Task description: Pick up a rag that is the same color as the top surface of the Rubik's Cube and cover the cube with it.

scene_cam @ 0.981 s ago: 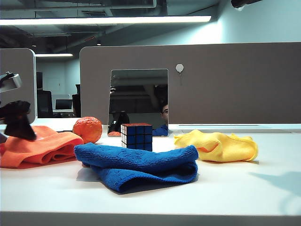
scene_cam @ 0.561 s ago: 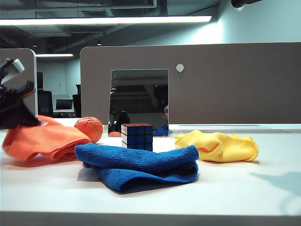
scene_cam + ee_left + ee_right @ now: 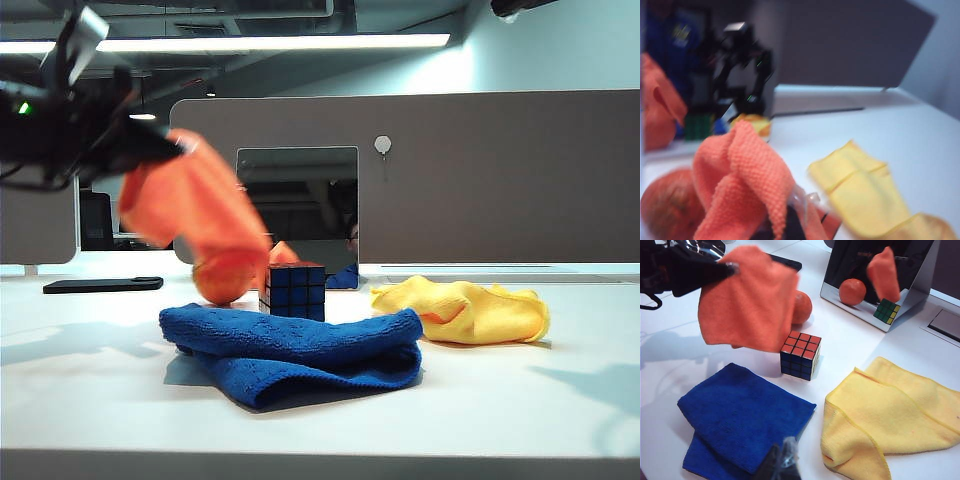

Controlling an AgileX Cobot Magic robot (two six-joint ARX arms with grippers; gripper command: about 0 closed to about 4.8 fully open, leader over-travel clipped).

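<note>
left gripper (image 3: 170,148): up in the air at far left, clamped shut on a corner of the rag
rag (image 3: 195,208): orange cloth, off the desk, hanging from the left gripper, its low end in front of the orange ball, left of the rubik's cube
rubik's cube (image 3: 800,354): upright on the desk (image 3: 520,390), orange-red top, blue sides, uncovered, just behind the blue cloth
orange ball (image 3: 222,281): just left of the cube
blue cloth (image 3: 295,350): folded, near centre
yellow cloth (image 3: 462,310): crumpled, right of the cube
mirror (image 3: 296,215): upright behind the cube
right gripper (image 3: 780,464): near edge over the blue cloth, holds nothing; shut
</note>
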